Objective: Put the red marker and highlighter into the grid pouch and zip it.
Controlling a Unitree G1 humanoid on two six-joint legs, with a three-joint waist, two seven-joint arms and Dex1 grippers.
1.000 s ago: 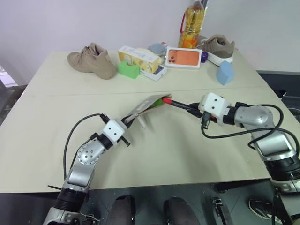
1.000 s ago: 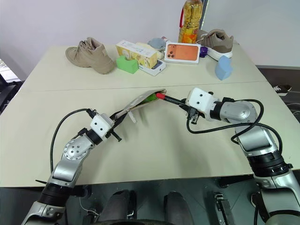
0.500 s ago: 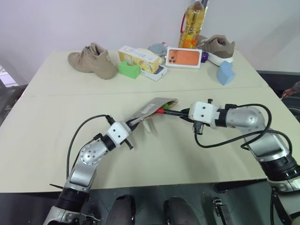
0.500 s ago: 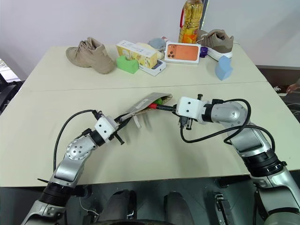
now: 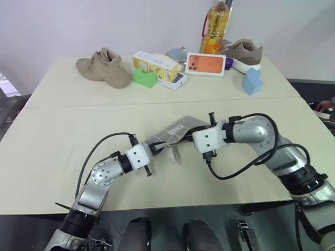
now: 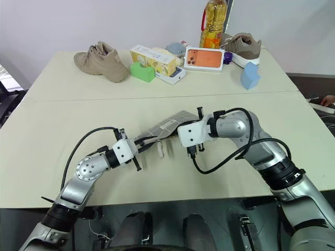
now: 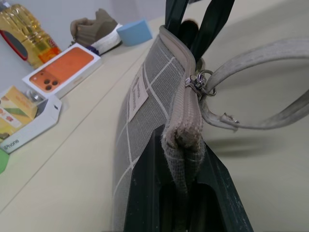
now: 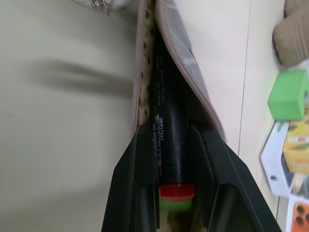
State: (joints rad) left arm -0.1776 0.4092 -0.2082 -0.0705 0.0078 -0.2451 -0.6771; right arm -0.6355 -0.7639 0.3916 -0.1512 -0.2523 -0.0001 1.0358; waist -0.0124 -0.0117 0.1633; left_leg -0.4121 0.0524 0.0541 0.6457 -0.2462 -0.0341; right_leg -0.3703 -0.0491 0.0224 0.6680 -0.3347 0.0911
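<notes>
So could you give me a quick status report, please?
Left pincer shut on grid pouch end. Right pincer holds red marker, pushed into pouch mouth. Nothing in the way.

R claw [image 6: 180, 127] pushed red marker [image 8: 169, 145] into grid pouch [image 5: 175, 130].

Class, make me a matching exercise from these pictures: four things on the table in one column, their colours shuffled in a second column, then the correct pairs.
Things:
1. phone box
2. wedge by the right shoe
3. block by the left shoe
4. pouch

Colours:
A. grey with white grid lines
B. green
C. orange
D. blue

Pairs: 1-C, 2-D, 3-B, 4-A
</notes>
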